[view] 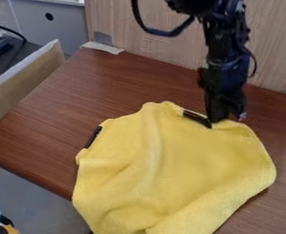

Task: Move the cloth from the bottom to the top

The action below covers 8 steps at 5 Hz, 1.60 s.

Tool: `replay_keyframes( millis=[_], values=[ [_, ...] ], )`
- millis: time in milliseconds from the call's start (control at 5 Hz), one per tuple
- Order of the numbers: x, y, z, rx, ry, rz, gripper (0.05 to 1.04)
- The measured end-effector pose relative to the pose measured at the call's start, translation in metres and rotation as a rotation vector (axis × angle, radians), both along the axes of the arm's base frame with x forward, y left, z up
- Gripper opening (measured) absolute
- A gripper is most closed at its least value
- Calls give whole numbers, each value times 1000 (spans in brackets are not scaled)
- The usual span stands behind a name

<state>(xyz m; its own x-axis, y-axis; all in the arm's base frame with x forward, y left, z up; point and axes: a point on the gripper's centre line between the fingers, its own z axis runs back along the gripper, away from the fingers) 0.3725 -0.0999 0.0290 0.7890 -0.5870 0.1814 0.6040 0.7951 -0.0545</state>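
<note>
Since the black claw (222, 119) is down at the far edge of the yellow cloth (175, 169), right of that edge's middle, nearly all the fabric lies near and left of it. That's the relation that counts: moving from bottom to top means going far, so a hold here would likely lead from the far edge with the bulk trailing behind. Can't tell if the claw is open, closed or gripping fabric; its tip looks to be right at the hem.

Cloth is spread on the reddish-brown table (78, 96), somewhat longer near-to-far than across, its near left part reaching past the tabletop's edge. Outline irregular, rounded on the right, soft matte weave, fleecy or towel-like. Shallow creases run lengthwise, thicker folds at the near end. One dark strip (197, 118) sits slantwise at the far hem just left of the claw's tip, another dark strip (93, 136) at the left hem; can't tell what either is.

Table surface is smooth with streaky wood grain; pale wood-grain panel (145, 50) stands upright behind it. Judgement: next step is securing the far hem, then drawing it far. Likely risks: slipping off the thin edge, or bunching and twisting, since the hold would be off-centre.
</note>
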Motion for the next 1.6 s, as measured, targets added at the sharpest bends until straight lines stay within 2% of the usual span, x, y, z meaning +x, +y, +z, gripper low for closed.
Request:
replay_keyframes(
  millis=[600, 1200, 1600],
  values=[
    [46, 50, 41, -42, -116, 155, 54],
    [65, 96, 12, -24, -70, 311, 53],
    [79, 114, -15, -13, -40, 358, 53]
  ],
)
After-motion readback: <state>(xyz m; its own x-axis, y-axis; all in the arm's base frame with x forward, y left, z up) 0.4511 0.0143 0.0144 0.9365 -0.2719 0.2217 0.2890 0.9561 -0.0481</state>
